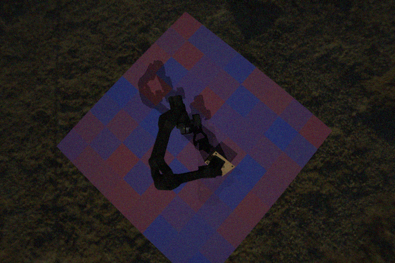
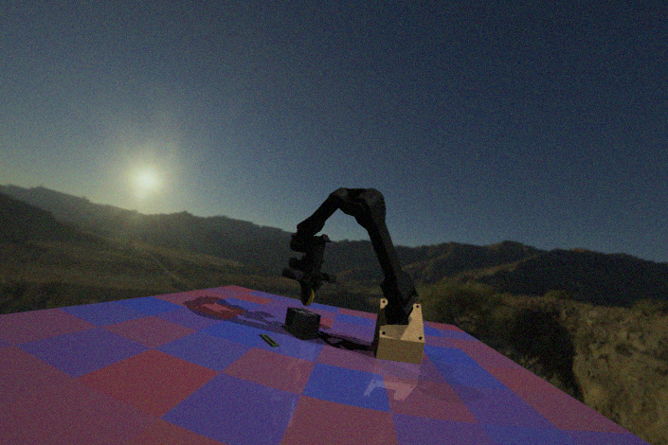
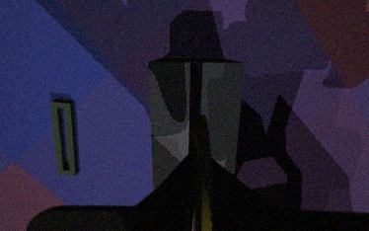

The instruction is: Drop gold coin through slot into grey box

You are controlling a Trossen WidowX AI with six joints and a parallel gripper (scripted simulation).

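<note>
dusk hills, red-blue checkered mat [image 2: 135, 378]

Red and blue checkered mat [image 2: 135, 378] in large squares, rough dark scrubland [image 1: 343, 46] around it, low sun [image 2: 146, 179] above dim hill ridges [image 2: 529, 267], deep dusk sky [image 2: 397, 79]
</note>
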